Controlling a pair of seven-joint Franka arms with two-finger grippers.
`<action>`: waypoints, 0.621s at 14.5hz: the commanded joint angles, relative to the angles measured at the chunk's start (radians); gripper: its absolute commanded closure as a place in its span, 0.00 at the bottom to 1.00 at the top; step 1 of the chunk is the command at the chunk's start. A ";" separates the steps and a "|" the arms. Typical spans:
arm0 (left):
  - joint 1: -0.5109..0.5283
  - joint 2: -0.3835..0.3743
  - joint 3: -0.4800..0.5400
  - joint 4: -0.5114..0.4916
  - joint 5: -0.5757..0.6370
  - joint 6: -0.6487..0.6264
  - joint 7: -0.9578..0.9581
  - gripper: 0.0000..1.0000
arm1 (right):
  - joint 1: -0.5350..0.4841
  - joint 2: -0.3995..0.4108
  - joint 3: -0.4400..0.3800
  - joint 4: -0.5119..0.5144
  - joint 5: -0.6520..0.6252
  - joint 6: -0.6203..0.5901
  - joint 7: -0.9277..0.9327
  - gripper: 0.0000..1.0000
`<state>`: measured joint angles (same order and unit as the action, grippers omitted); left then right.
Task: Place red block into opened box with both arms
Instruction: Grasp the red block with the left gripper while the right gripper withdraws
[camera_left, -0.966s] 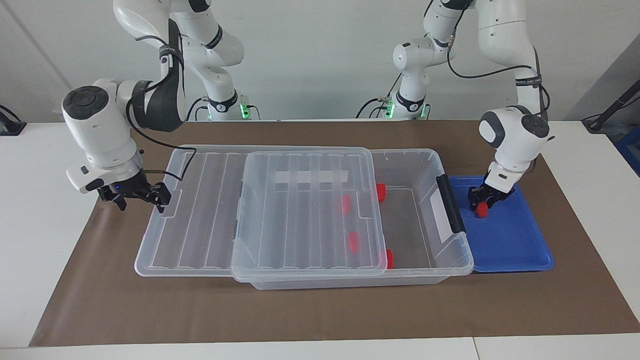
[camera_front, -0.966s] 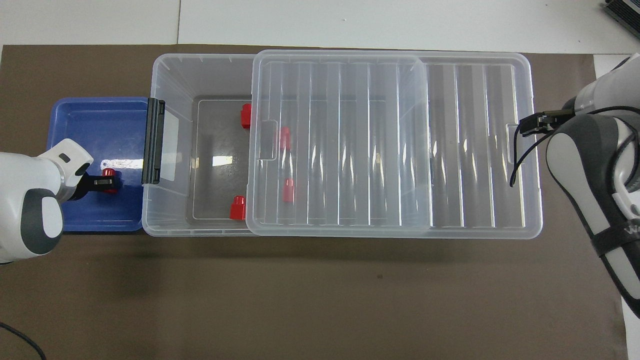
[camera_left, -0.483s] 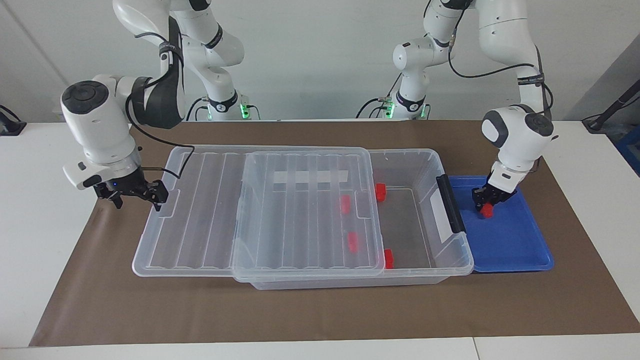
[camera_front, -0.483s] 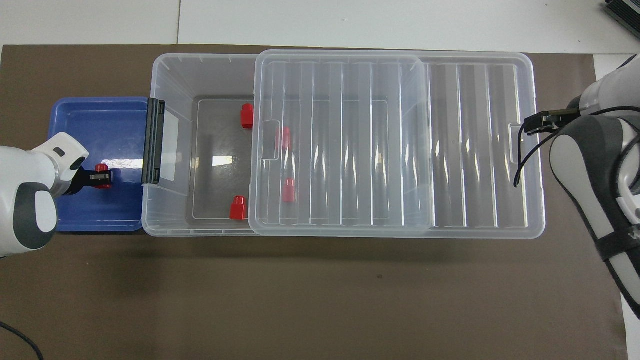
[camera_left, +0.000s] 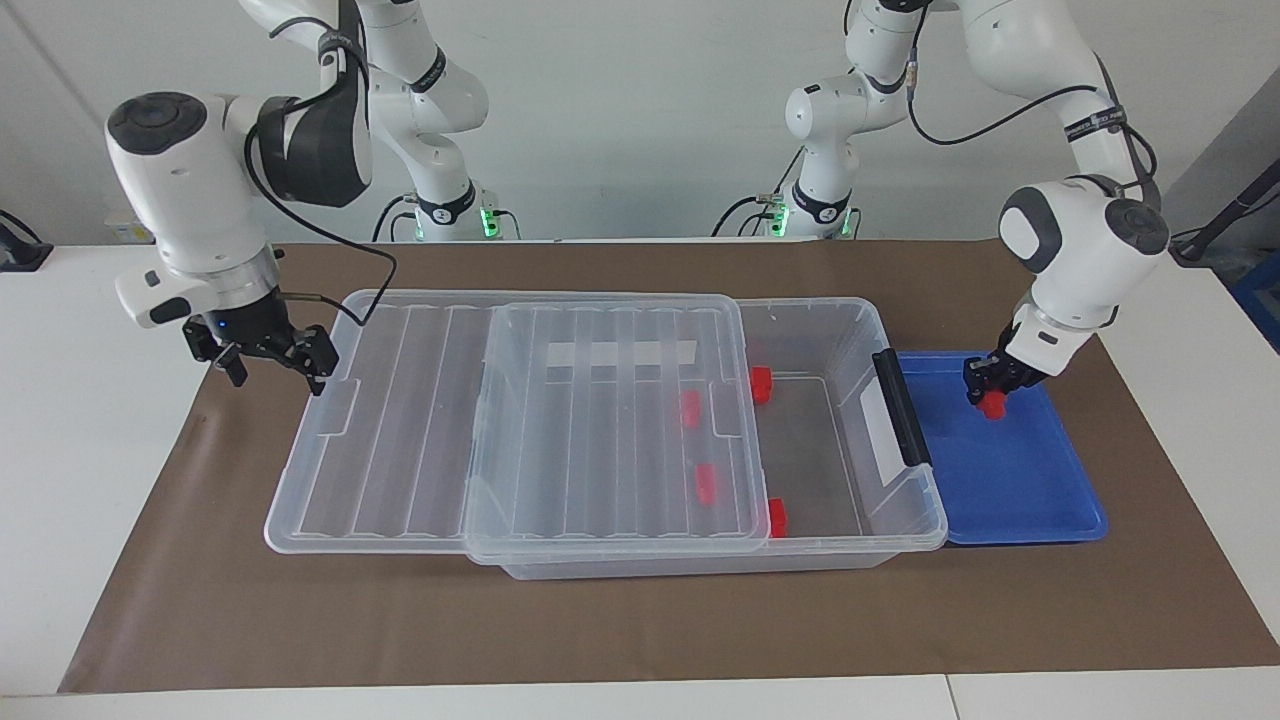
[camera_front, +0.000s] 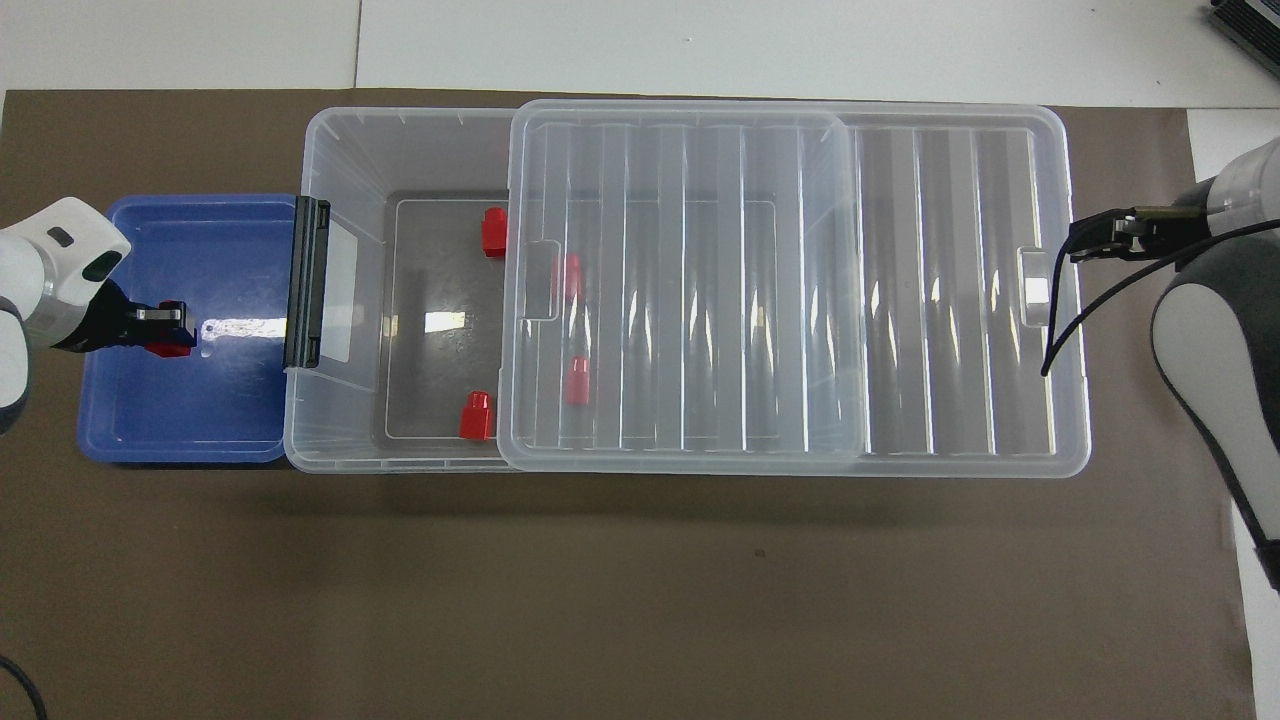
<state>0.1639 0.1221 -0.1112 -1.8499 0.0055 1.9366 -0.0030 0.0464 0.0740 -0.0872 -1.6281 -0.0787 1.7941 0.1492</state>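
My left gripper (camera_left: 990, 393) is shut on a small red block (camera_left: 993, 406) and holds it well above the blue tray (camera_left: 1020, 490). From overhead the block (camera_front: 172, 348) peeks out under the left gripper (camera_front: 165, 330). The clear box (camera_left: 905, 500) stands beside the tray. Its ribbed lid (camera_left: 600, 430) is slid toward the right arm's end, so the box (camera_front: 340, 150) is open at the tray's end. My right gripper (camera_left: 275, 372) hangs open just off the lid's (camera_front: 700, 290) outer end, holding nothing; overhead it is the right gripper (camera_front: 1085, 245).
Several red blocks lie in the box: two in the open part (camera_left: 762, 384) (camera_left: 777, 517) and two under the lid (camera_left: 691, 408) (camera_left: 707, 483). A black handle (camera_left: 900, 405) sits on the box's end beside the tray (camera_front: 200, 420). Brown paper (camera_left: 640, 620) covers the table.
The left gripper closed on the red block and lifted it off the tray, away from the box. The right gripper rose beside the lid's end. The lid shifted slightly.
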 joint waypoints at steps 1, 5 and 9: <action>-0.072 -0.004 0.005 0.087 -0.001 -0.128 -0.127 1.00 | -0.010 -0.072 0.004 0.013 0.027 -0.134 0.026 0.00; -0.185 -0.036 0.002 0.147 -0.007 -0.229 -0.338 1.00 | -0.013 -0.114 0.004 -0.019 0.048 -0.205 0.021 0.00; -0.309 -0.044 -0.002 0.146 -0.013 -0.182 -0.621 1.00 | -0.006 -0.117 0.006 -0.021 0.046 -0.228 0.010 0.00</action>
<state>-0.0933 0.0836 -0.1258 -1.7063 0.0036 1.7407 -0.5097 0.0460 -0.0299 -0.0870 -1.6324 -0.0466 1.5810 0.1574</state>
